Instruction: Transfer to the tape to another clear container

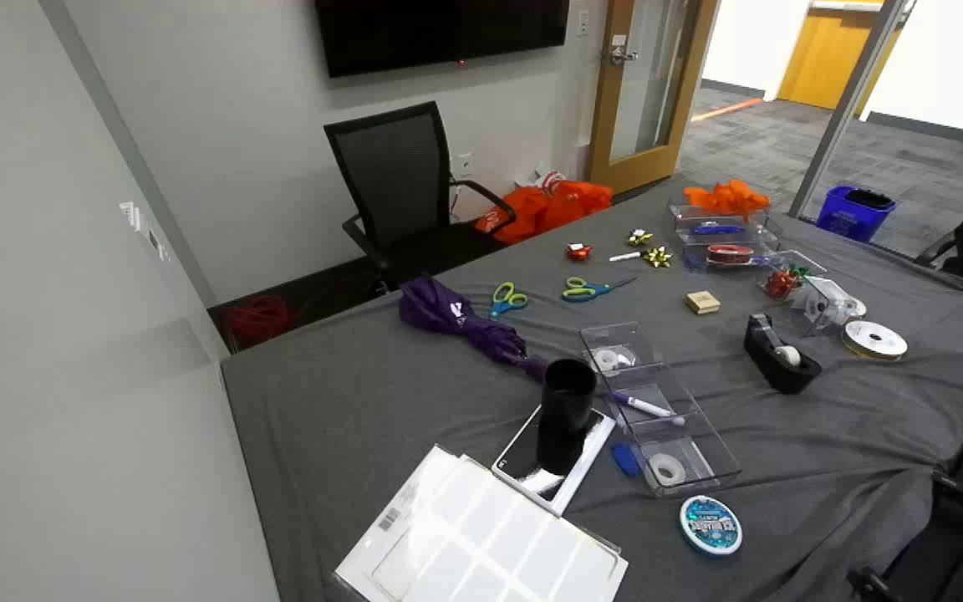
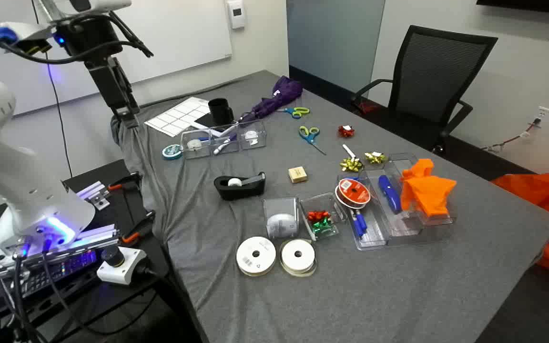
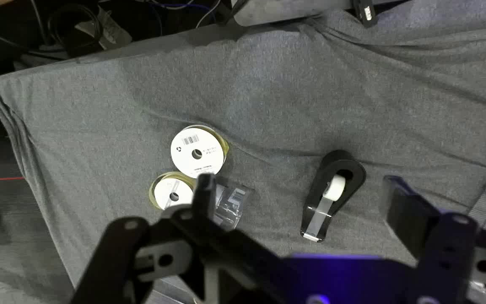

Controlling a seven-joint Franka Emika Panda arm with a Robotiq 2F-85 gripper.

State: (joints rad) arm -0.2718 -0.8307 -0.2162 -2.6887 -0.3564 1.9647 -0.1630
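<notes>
The gripper [image 3: 302,196] hangs above the table [image 3: 260,93], its fingers spread wide, holding nothing. A white tape roll [image 1: 665,470] lies in one end compartment of the clear tray [image 1: 714,451], another roll [image 1: 606,360] in the opposite end — a marker [image 1: 649,407] between. Along one side crowd a black mug [image 1: 567,405], standing on a glossy box [image 1: 522,456], and a purple umbrella [image 1: 465,326]. A teal disc [image 1: 710,525] lies just beside one end — a tape dispenser [image 2: 241,192] sits well apart.

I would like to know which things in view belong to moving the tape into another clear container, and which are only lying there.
For the job, probably:
white tape roll or second white roll (unclear which)
three-part clear container holding both
other clear organizer, possible destination

Just lying about, for example:
black cup
round teal tin
purple umbrella
black tape dispenser
beige box
</notes>
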